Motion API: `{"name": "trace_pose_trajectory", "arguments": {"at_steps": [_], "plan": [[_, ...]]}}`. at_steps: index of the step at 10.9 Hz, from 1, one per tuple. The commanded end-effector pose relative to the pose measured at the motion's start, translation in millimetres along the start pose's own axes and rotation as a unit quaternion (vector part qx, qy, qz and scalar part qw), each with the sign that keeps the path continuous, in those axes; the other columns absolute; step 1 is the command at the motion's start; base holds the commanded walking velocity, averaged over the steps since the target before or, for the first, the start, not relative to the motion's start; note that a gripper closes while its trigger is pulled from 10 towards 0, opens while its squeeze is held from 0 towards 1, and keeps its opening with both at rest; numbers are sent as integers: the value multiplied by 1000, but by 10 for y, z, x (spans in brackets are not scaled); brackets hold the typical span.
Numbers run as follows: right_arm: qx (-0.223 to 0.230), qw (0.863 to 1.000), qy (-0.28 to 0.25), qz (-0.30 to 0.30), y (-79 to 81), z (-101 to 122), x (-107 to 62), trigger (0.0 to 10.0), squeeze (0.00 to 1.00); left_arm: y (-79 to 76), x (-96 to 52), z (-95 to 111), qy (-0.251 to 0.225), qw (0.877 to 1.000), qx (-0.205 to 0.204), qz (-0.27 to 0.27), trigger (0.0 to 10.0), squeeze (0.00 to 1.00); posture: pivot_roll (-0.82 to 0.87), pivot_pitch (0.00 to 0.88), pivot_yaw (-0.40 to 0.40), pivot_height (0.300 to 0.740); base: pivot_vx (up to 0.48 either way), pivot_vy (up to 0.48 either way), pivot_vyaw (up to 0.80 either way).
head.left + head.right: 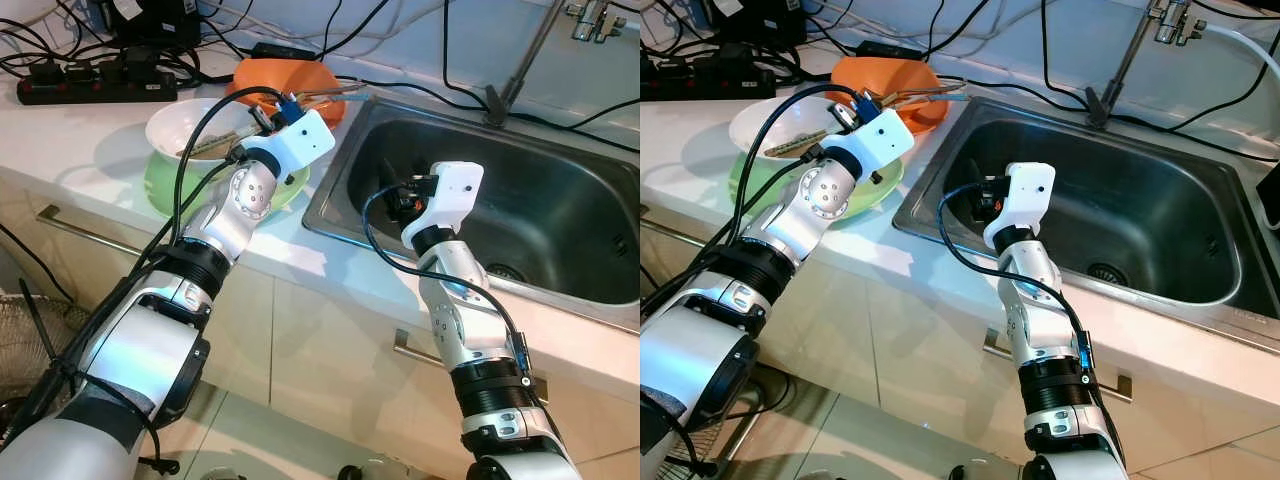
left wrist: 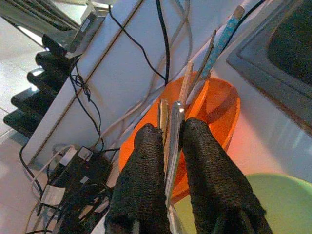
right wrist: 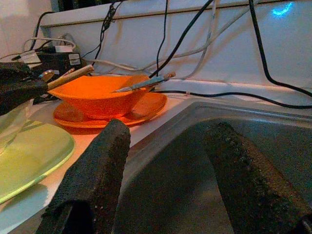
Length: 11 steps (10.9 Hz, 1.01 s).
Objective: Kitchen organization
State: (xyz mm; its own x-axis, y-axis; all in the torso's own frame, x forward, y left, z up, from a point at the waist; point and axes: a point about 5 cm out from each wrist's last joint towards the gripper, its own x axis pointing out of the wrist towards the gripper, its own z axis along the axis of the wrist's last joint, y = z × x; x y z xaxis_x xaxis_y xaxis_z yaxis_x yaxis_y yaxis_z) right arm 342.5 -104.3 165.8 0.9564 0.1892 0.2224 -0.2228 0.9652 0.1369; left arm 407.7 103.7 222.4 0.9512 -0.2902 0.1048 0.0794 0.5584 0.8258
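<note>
A bundle of slim metal cutlery (image 2: 173,131) is clamped between the 2 black fingers (image 2: 141,190) of the left gripper (image 2: 170,141). The bundle is held above the round orange plastic bowl (image 2: 219,107), which stands on a flat orange plate (image 3: 141,108) on the white countertop (image 1: 90,150) just beside the stainless steel sink (image 1: 560,210). The handles project past the fingertips over the bowl. Further utensils (image 3: 144,83) rest inside the bowl.

Handling judgement: the cutlery is light, rigid and smooth, so slippage within the bundle is likely if the grip is eased. The hold is taken near 1 end, so the long free ends are apt to tilt; a hold nearer mid-length would be steadier.

A white bowl (image 1: 185,125) is stacked on a light green plate (image 1: 165,190) near the orange bowl, under the left forearm.

The left arm (image 1: 215,235) is extended forward over the countertop, with the wrist bent toward the orange bowl. The right arm (image 1: 450,290) is raised over the sink's front edge, with the wrist directed along the basin toward the orange bowl. The right gripper (image 3: 165,180) is spread wide with nothing between its fingers, and hovers above the basin.
</note>
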Motion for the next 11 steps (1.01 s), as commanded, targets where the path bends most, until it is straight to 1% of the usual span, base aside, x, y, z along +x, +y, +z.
{"name": "trace_pose_trajectory", "arguments": {"at_steps": [1,7,8,9,10,11], "plan": [[0,1000,-5,-11,-60,11,-18,10000,0,43,35,81,-14,1000,1,8,0,0,-20,27,-80,719,0,0,0],[1,1000,-5,-13,-64,9,-17,10000,0,89,38,119,-27,999,0,22,0,0,-17,26,-79,719,0,0,0],[1,1000,-5,-13,-62,8,-17,10000,0,108,35,136,-33,999,-4,26,0,0,-17,26,-79,719,0,0,0],[2,1000,-4,-13,-60,5,-19,10000,0,136,28,195,-49,998,-20,32,0,0,-17,25,-78,719,0,0,0],[1,1000,-4,-13,-60,3,-18,10000,0,159,18,309,-78,995,-60,28,10000,0,-17,25,-78,719,0,0,0],[2,1000,-4,-12,-59,3,-17,10000,0,193,8,397,-96,991,-94,24,10000,0,-12,24,-81,719,0,0,0]]}}
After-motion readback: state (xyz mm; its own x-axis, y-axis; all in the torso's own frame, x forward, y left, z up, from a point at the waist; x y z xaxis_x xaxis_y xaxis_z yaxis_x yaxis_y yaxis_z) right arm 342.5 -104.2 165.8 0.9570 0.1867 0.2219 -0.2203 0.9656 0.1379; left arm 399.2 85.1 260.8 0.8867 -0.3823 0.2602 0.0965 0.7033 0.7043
